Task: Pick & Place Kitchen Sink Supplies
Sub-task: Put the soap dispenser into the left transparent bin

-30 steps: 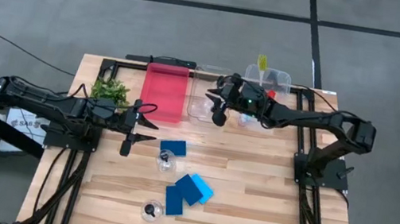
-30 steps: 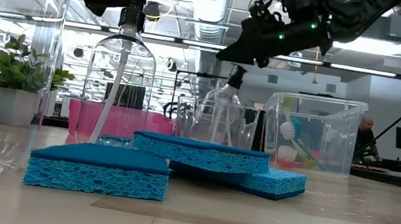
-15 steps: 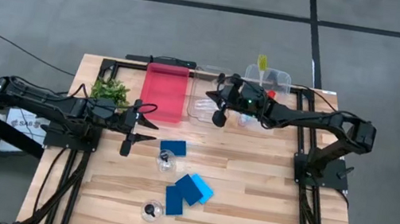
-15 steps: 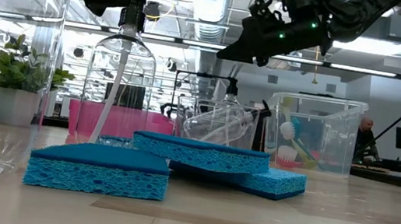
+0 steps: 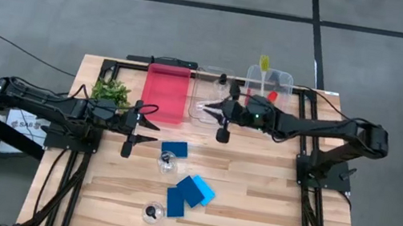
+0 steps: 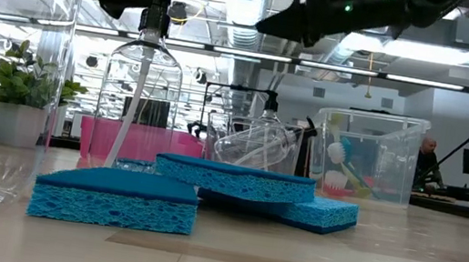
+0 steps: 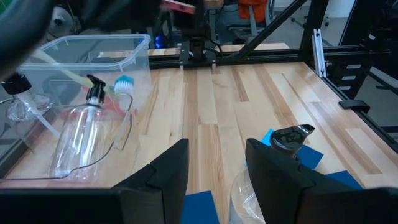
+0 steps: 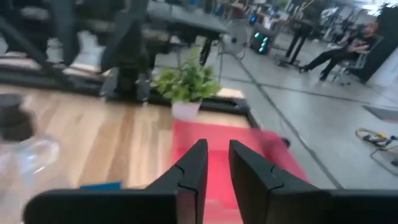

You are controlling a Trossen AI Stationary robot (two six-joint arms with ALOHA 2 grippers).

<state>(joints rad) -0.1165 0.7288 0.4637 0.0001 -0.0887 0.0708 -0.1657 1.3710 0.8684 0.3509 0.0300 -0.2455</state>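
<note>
Right gripper [image 5: 206, 110] hangs above the near edge of the clear bin [image 5: 200, 113], fingers [image 8: 194, 171] parted by a narrow gap, nothing between them. It faces the red tray [image 5: 166, 93], with the small plant [image 5: 112, 91] beyond.

In the bin a clear bottle [image 7: 78, 140] lies on its side, long axis tilted, neck end raised, its black cap [image 7: 94, 94] toward the back bin [image 5: 270, 79]. That back bin holds brushes [image 6: 344, 169]; a yellow-green handle [image 5: 264, 63] sticks out past its far rim.

Left gripper [image 5: 154, 118] waits over the table's left side near the plant, fingers [image 7: 165, 177] apart, empty. Just ahead of it an upright bottle [image 5: 167, 160] stands beside a blue sponge [image 5: 175, 148]. Overlapping blue sponges [image 5: 189, 194] lie mid-table; another bottle [image 5: 152, 212] stands toward the front edge.
</note>
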